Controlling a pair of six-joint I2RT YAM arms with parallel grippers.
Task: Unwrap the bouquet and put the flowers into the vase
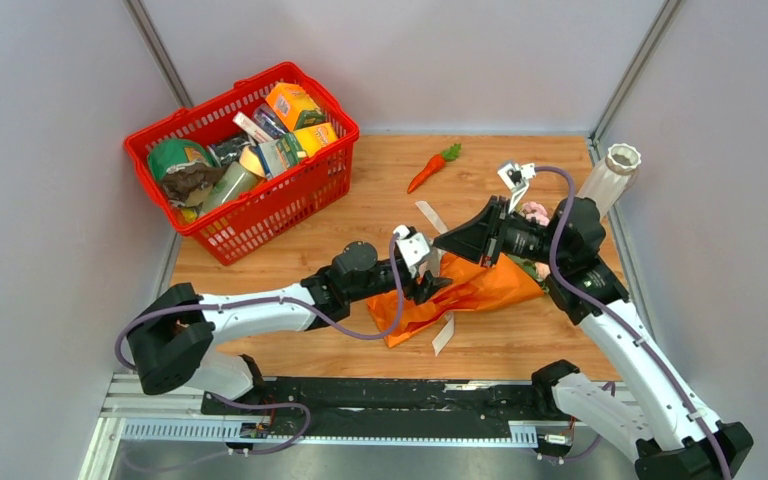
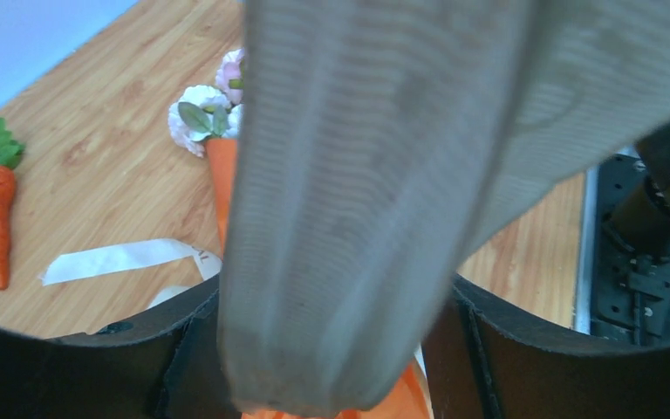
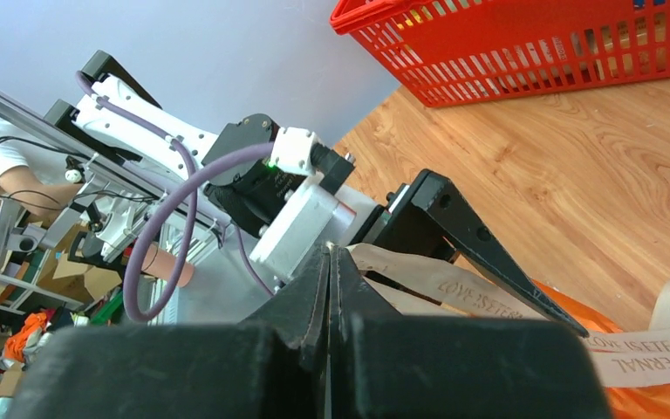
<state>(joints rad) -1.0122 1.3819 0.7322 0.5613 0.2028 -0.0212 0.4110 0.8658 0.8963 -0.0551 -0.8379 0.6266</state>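
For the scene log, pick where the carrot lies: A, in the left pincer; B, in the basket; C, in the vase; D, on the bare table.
D: the carrot lies flat on the table, apart from the basket and the vase.

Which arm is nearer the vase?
Right. The right arm bends just left of the vase; the left arm ends farther left, at the bouquet.
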